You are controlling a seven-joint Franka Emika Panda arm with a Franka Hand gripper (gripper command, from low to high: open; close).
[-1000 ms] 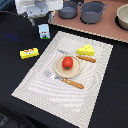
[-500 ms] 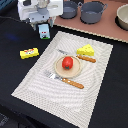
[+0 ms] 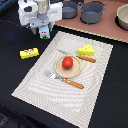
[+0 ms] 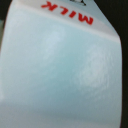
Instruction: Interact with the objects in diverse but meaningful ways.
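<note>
A black table [image 3: 15,85] fills the exterior view, a tan wooden board [image 3: 102,27] across its upper right. A striped beige placemat [image 3: 60,92] covers the centre. At upper left the white robot arm [image 3: 37,12] hangs over the white-blue milk carton [image 3: 45,34]; its pincer [image 3: 44,30] is open and holds nothing. Two grey pots [image 3: 93,11] stand at the top. Mid-frame, a pale round plate [image 3: 67,67] carries the red tomato [image 3: 67,62]. The holed yellow cheese wedge [image 3: 86,50] lies right of centre, the yellow rectangular box [image 3: 29,52] at left. In the wrist view the carton [image 4: 60,70] fills the frame, reading "MILK".
</note>
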